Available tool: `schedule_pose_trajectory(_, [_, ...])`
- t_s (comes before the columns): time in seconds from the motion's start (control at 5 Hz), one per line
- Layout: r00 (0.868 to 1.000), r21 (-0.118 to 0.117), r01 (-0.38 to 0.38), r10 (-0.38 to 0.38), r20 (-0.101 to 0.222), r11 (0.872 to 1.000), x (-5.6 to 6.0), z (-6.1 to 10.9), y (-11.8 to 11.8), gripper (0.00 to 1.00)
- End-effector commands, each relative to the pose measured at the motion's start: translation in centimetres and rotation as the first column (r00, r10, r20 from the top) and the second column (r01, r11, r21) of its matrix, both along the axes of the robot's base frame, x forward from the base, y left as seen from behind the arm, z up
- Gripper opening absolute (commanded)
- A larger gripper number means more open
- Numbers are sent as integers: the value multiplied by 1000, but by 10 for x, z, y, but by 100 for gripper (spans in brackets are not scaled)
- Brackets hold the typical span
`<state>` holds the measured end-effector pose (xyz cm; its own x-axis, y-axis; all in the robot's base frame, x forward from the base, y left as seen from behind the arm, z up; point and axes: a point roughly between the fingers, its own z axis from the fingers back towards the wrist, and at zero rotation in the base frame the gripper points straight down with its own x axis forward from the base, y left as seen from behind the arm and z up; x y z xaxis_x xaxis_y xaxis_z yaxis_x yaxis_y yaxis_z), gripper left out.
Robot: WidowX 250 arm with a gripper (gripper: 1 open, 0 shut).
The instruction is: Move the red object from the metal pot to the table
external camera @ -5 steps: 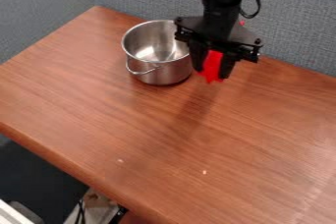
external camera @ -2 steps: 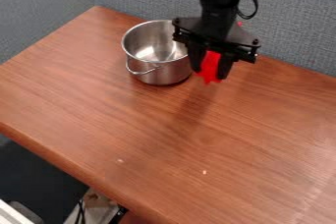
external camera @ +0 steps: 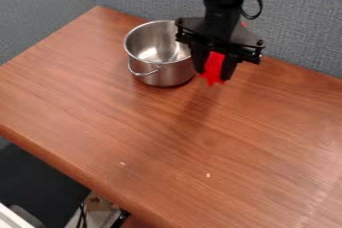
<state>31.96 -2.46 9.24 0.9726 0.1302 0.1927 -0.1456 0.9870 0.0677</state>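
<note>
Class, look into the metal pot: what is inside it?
Nothing shows inside the metal pot; its inner wall is visible, but the near part of its floor is hidden by the front wall.

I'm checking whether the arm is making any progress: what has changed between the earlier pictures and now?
Very little. Since the first picture the tool and the red object in its grip seem to have shifted very slightly to picture left; since the second, nothing visibly changed. The metal pot stayed where it was on the table.
</note>
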Motion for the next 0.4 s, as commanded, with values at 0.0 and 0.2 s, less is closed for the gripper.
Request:
schedule_pose_trajectory(0.0, [999,3,-7,7,41,1000,7,11,4,0])
schedule_pose_trajectory(0.2, [999,3,-10,10,42,1000,7,11,4,0])
